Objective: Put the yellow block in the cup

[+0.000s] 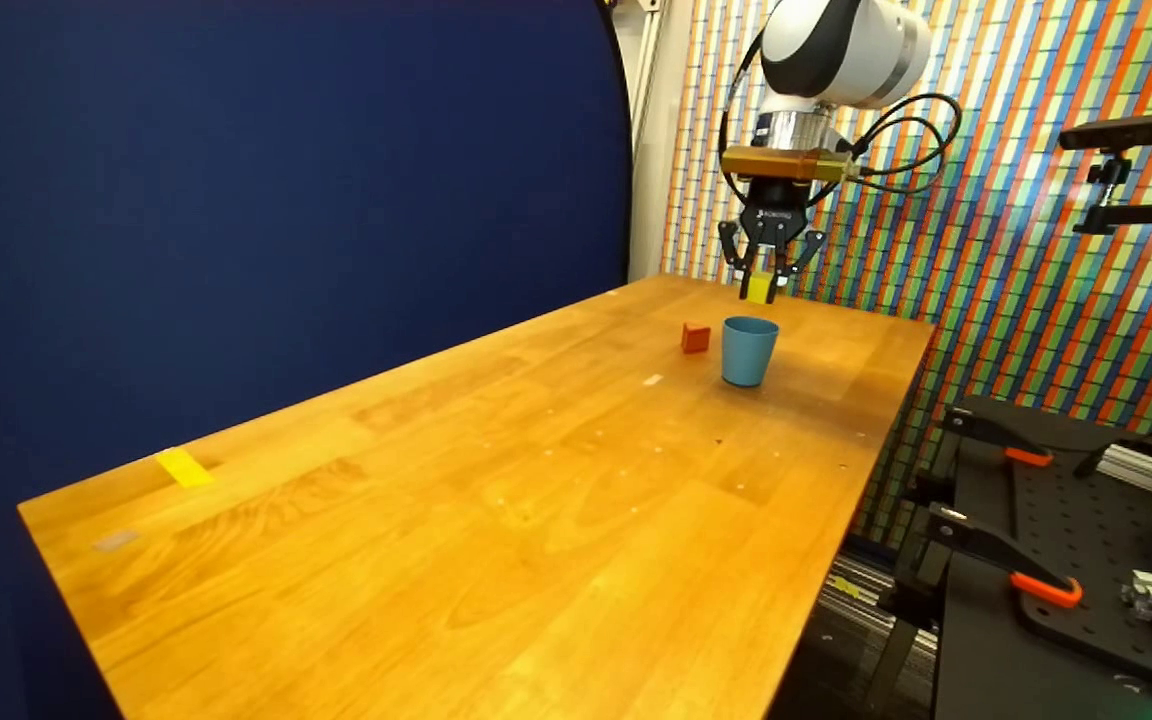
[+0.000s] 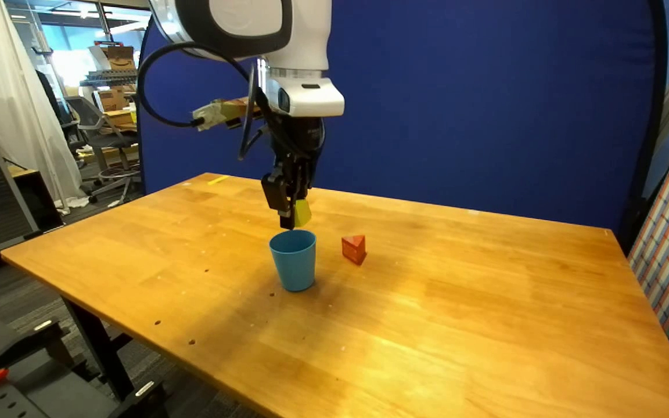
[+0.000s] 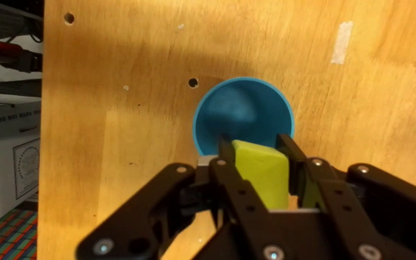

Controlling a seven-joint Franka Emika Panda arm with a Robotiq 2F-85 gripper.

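The yellow block (image 1: 760,290) is in the air between the fingertips of my gripper (image 3: 256,146). It also shows in an exterior view (image 2: 302,213) and in the wrist view (image 3: 264,169). The light-blue cup (image 1: 748,355) stands upright on the table, and it also shows in an exterior view (image 2: 295,264). My gripper is opening around the block, with its fingertips above the cup's rim. In the wrist view the cup's opening (image 3: 211,104) looks bare inside where visible; its near part is hidden behind the block and fingers.
A small red block (image 1: 695,338) sits on the table beside the cup, also in an exterior view (image 2: 353,248). A yellow tape strip (image 1: 184,467) lies at the far table end. Clamps (image 1: 1001,560) and a camera on a stand (image 1: 1126,130) are beside the table.
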